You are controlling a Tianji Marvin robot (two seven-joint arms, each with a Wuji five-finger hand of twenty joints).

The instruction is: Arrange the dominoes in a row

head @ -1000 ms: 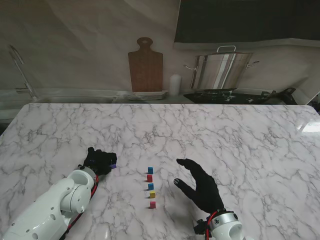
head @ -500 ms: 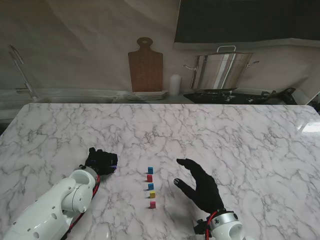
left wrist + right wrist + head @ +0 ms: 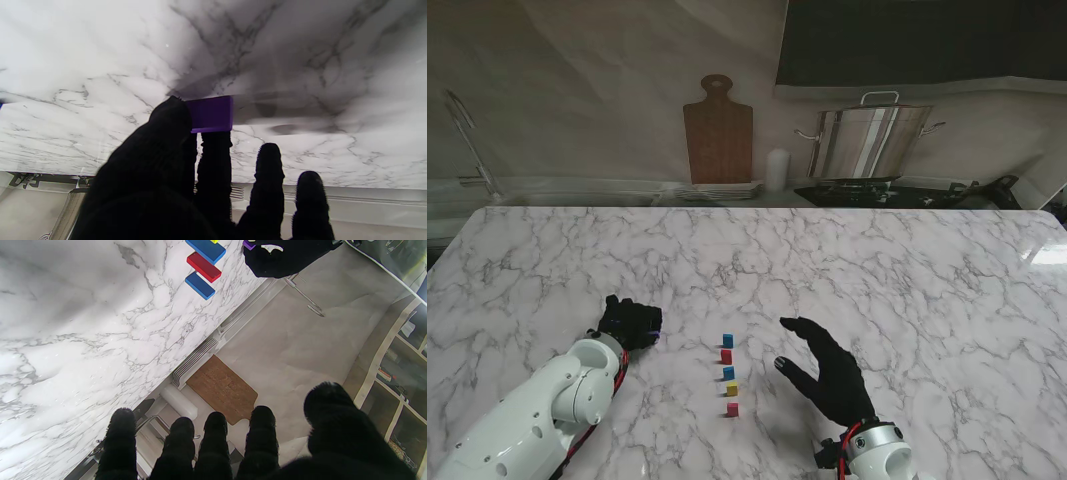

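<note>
On the left, the left hand (image 3: 630, 322) pinches a purple domino (image 3: 211, 114) between thumb and forefinger, just over the marble table (image 3: 907, 270). Right of it stand five dominoes in a row (image 3: 728, 374), running away from me: pink nearest, then yellow, blue, red, blue. Farther right, the right hand (image 3: 830, 372) hovers with fingers spread wide, holding nothing. No writing or labels can be read anywhere.

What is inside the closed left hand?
The left hand holds a purple domino, pinched between thumb and fingers. The left wrist view shows one flat face; the thumb covers its other end, so the whole length is hidden.
</note>
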